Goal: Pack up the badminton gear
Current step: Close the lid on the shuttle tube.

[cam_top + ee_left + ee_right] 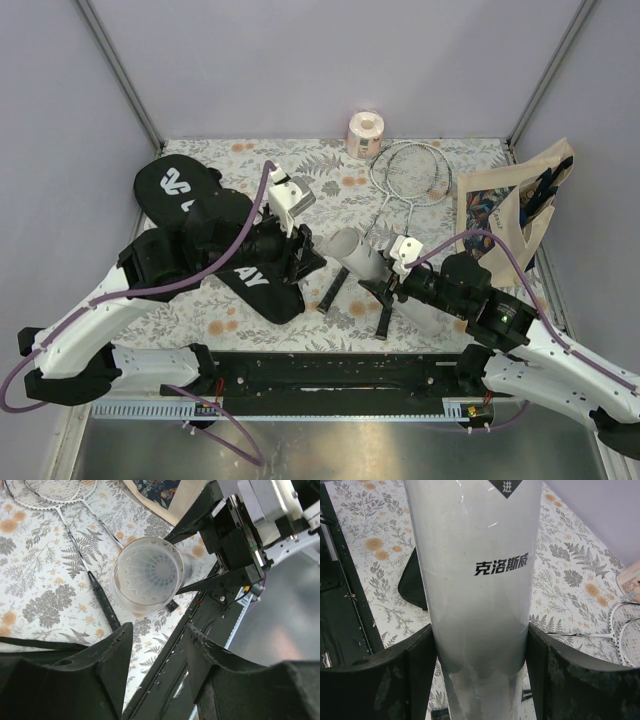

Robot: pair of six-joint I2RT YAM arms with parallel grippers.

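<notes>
The right gripper [480, 630] was clamped around the white cylindrical plastic tube [349, 249]. The tube sat slanted at the middle of the top view, its open end toward the left gripper [159, 630], whose fingers stood apart with nothing between them. The long black fabric racket bag [190, 200] lay at centre left. The two thin silver-white rackets [410, 172] lay outside it, right of centre. The step in hand looked like loading the tube. The next move probably called for bringing the left gripper to the tube's near end while the right gripper kept hold of it.

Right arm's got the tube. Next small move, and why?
Probably keep the tube about still, clamped in the right gripper, and bring the left gripper over to its near end. Its open end faces the left gripper, which sits part open and empty beside it.
</notes>
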